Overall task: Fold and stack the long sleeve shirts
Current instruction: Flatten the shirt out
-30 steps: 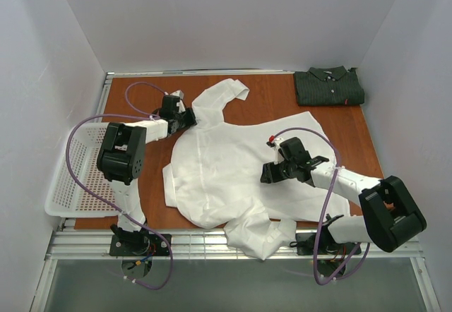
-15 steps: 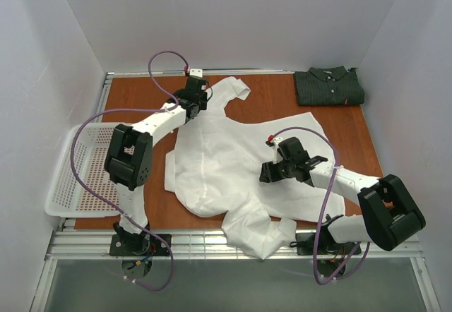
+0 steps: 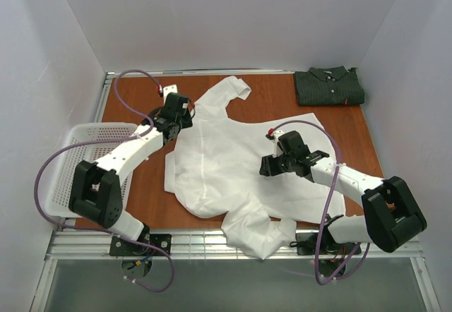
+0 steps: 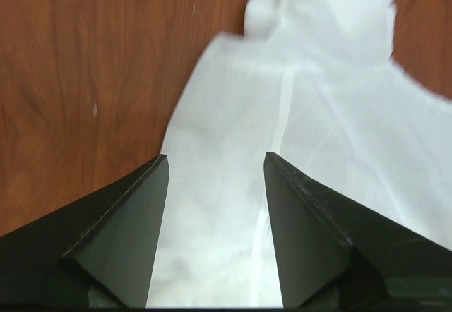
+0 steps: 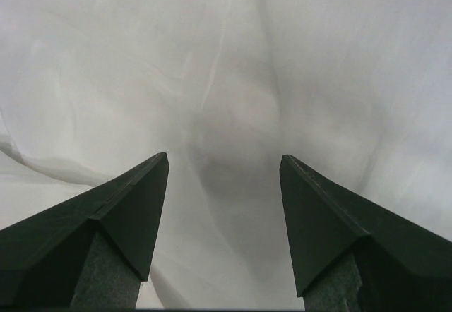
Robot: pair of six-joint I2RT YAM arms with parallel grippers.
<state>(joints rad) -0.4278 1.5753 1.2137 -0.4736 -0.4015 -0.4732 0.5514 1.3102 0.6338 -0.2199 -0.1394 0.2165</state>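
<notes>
The white long sleeve shirt (image 3: 226, 164) lies spread and rumpled across the middle of the wooden table (image 3: 282, 104), with one sleeve (image 3: 224, 94) reaching to the back and another (image 3: 258, 234) bunched over the front edge. The dark grey-green shirt (image 3: 329, 86) sits folded at the back right corner. My left gripper (image 3: 183, 118) hovers open over the white shirt's left shoulder edge; the left wrist view shows white shirt cloth (image 4: 311, 114) lying flat under the left gripper (image 4: 215, 160), held by neither finger. My right gripper (image 3: 267, 166) is open above the shirt's body, and only white shirt cloth (image 5: 212, 58) shows beneath the right gripper (image 5: 224, 158).
A white plastic mesh basket (image 3: 70, 171) stands on the table's left side, beside the left arm. Bare wood (image 4: 85, 58) shows left of the shirt. White walls close in the back and both sides. A metal rail (image 3: 212, 245) runs along the front edge.
My left gripper was shut on the shirt's shoulder, carried it toward the back, then opened and drew back to the left. The shirt's left side shifted. The right gripper rose slightly.
</notes>
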